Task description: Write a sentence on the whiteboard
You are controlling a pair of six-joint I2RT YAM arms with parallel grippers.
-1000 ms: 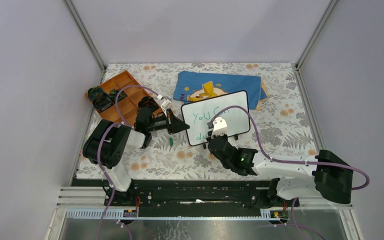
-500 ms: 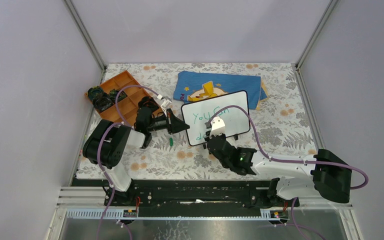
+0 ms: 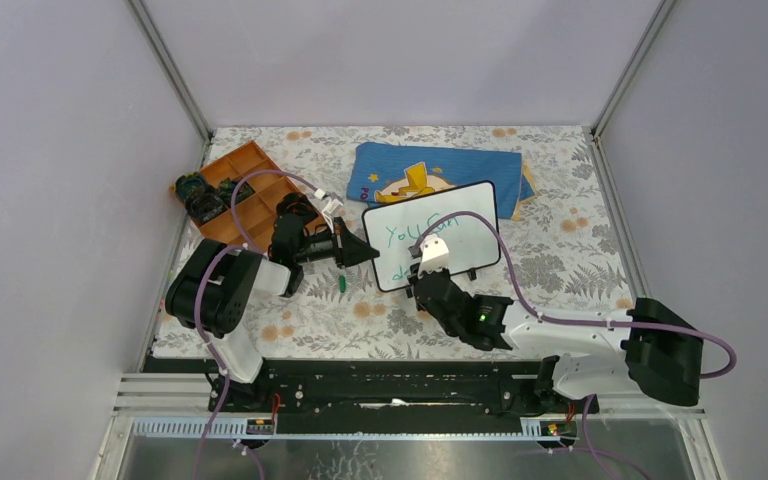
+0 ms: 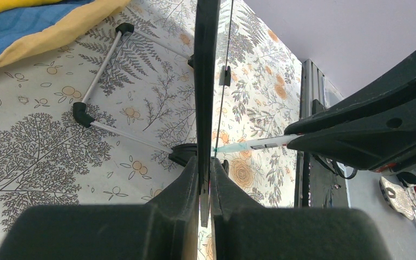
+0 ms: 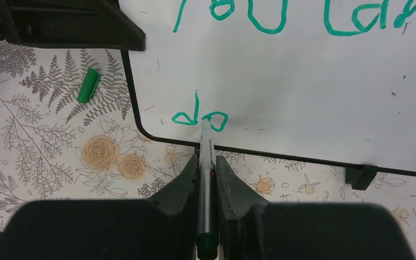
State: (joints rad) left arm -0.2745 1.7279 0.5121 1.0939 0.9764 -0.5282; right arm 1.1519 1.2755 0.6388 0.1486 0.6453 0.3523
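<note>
We observed the right tool (image 5: 206, 162), clenched on the marker (image 5: 205, 142), shift slightly left, its tip at "do" of the sentence (image 5: 200, 116). The left tool (image 4: 205, 174) stayed clamped on the whiteboard (image 3: 475, 245), standing on the table (image 3: 560, 270); writing remained unfinished.

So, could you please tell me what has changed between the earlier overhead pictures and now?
The right gripper, shut on the slim green marker, slid slightly left along the lower line of the small black-framed whiteboard; its tip now sits at the handwritten green "do". The left gripper stayed clamped on the board's left edge. The board, the blue cloth and the loose green cap did not move.
</note>
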